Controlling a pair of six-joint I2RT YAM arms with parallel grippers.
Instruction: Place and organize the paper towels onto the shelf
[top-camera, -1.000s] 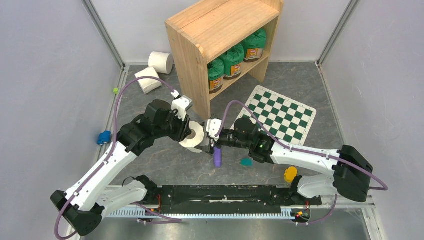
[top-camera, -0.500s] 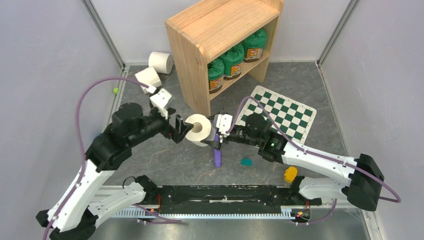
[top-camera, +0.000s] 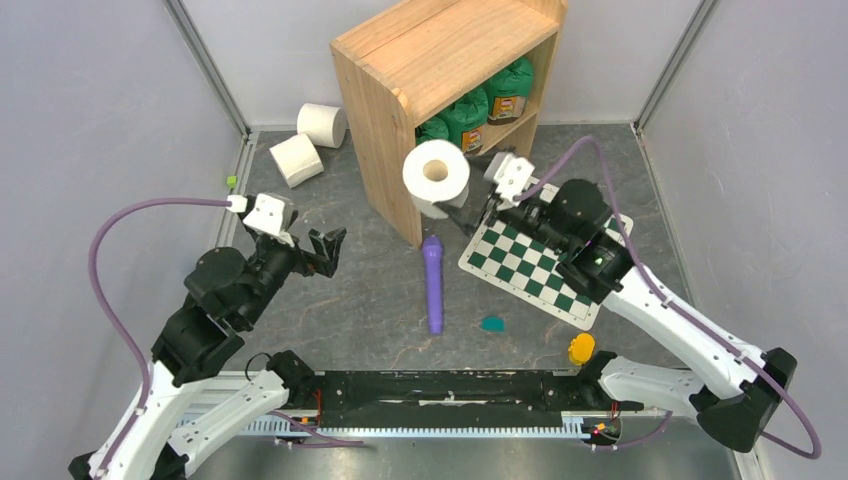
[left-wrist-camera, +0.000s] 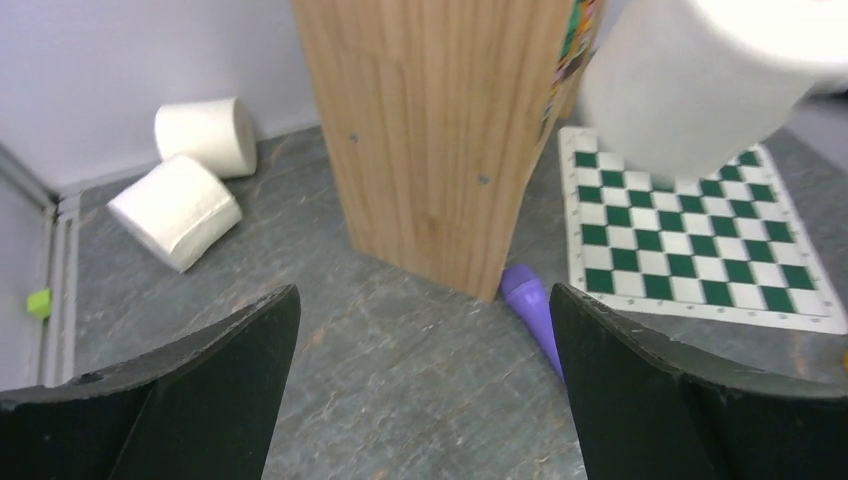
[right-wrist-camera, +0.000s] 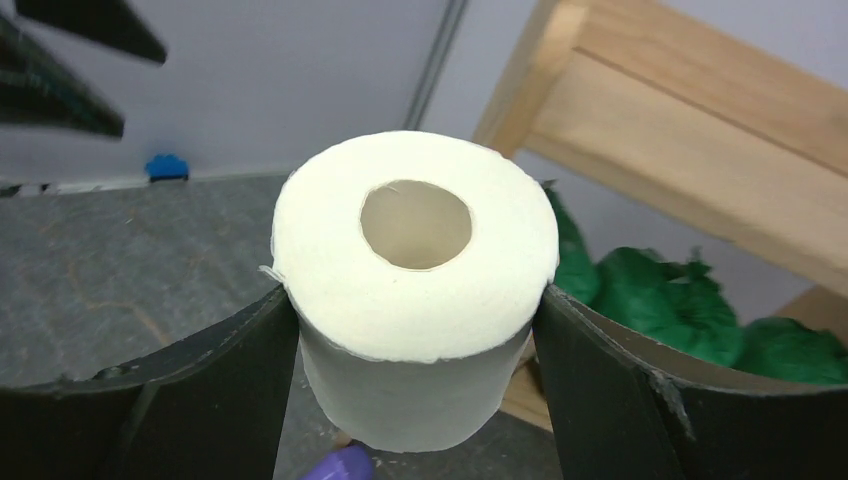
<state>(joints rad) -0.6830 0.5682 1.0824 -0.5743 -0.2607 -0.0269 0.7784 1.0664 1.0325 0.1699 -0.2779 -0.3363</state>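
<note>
A white paper towel roll (top-camera: 436, 178) hangs upright in the air, core hole up, just in front of the shelf's (top-camera: 450, 50) near side panel. My right gripper (top-camera: 452, 200) is shut on this roll (right-wrist-camera: 415, 300), one black finger pressed on each side. Two more paper towels (top-camera: 322, 124) (top-camera: 296, 159) lie on the floor to the left of the shelf; the left wrist view shows them too (left-wrist-camera: 205, 135) (left-wrist-camera: 177, 210). My left gripper (top-camera: 325, 248) stands open and holds nothing (left-wrist-camera: 420, 300), high over the floor to the left of the shelf's (left-wrist-camera: 430, 130) side panel.
Green canisters (top-camera: 465, 115) fill the shelf's lower tier. A purple stick (top-camera: 433, 283) lies on the floor below the held roll. The green-and-white checkered board (top-camera: 545, 250) lies under my right arm. A teal piece (top-camera: 491, 323) and a yellow piece (top-camera: 580, 348) sit near the front.
My left gripper let go of the roll, opened wide and drew back to the left. My right gripper carried the roll up and back toward the shelf.
</note>
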